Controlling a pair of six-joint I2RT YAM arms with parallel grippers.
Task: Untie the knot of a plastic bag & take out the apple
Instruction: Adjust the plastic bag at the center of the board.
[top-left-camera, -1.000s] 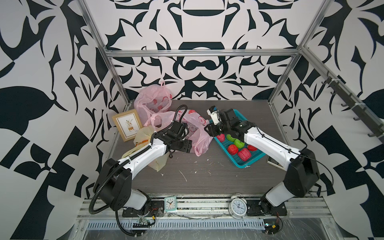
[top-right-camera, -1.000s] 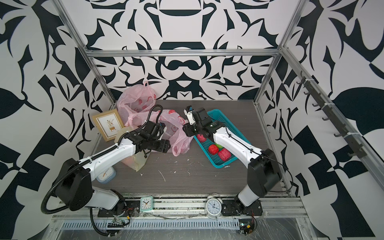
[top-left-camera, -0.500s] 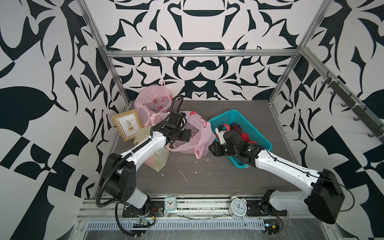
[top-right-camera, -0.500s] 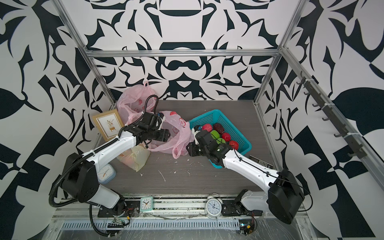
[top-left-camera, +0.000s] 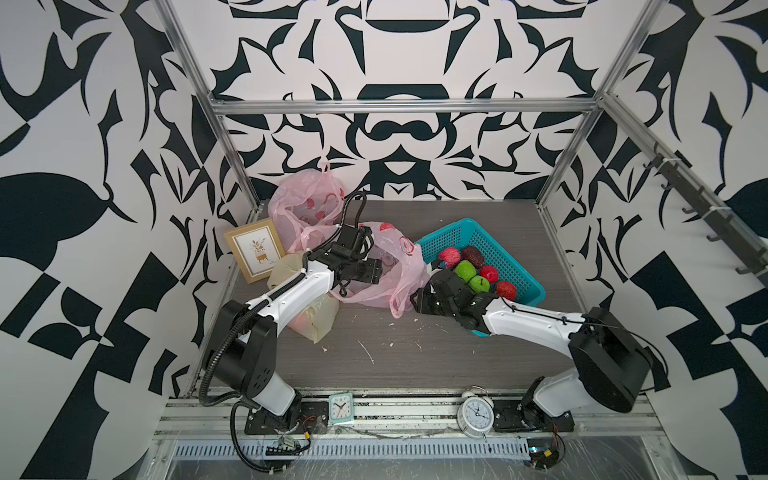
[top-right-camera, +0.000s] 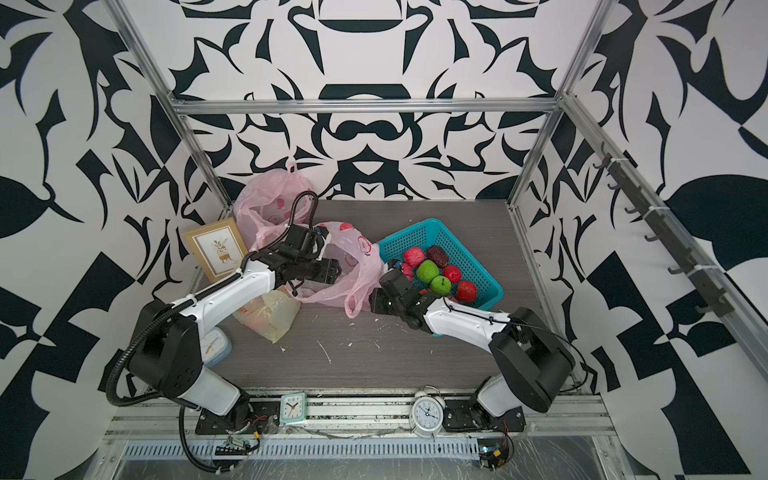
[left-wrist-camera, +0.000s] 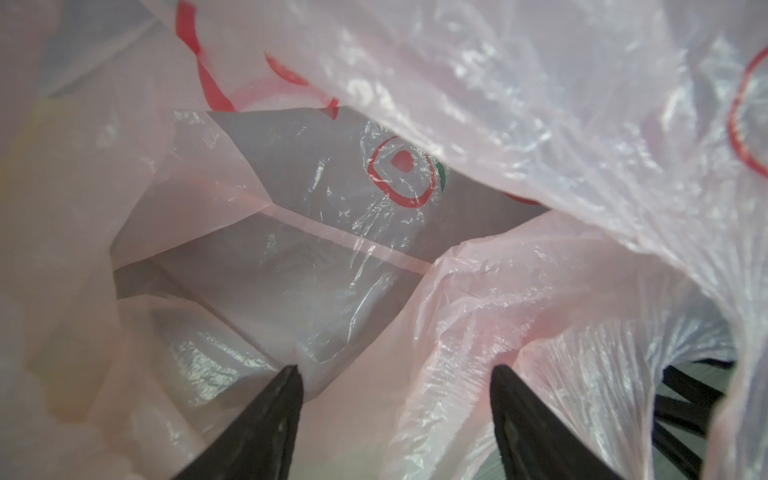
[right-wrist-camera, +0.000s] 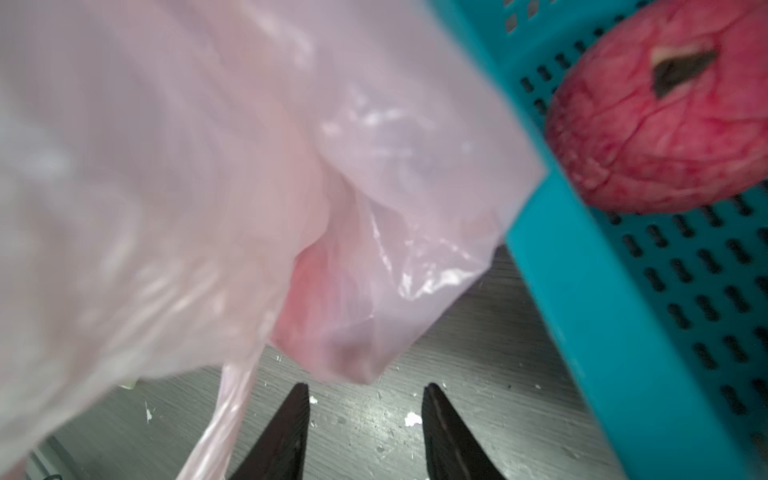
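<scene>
The pink translucent plastic bag (top-left-camera: 401, 268) lay slumped and open on the dark grey wood-grain tabletop (top-left-camera: 415, 353), between the two arms, with one edge against the near corner of the teal perforated plastic basket (top-left-camera: 505, 253). The left gripper (top-left-camera: 374, 272) reached into the bag's mouth from the side. In the left wrist view its jaws (left-wrist-camera: 395, 370) stood wide apart, with crinkled film draped around and between the black fingers (left-wrist-camera: 286, 399) but nothing pinched. That view showed only folds of film and red printed rings inside the bag. The right gripper (top-left-camera: 417, 299) hung low over the tabletop just beside the bag's drooping handle loop. In the right wrist view its jaws (right-wrist-camera: 366, 386) were partly parted and empty, with bare table and white crumbs beneath them and a thin strand of the bag hanging close to one fingertip (right-wrist-camera: 299, 411). A pinkish-red apple (right-wrist-camera: 665, 133) sat inside the basket near its rim, with two green apples (top-left-camera: 465, 270) and several red ones beside it. Whether the bag's film touched the right fingers could not be told.
</scene>
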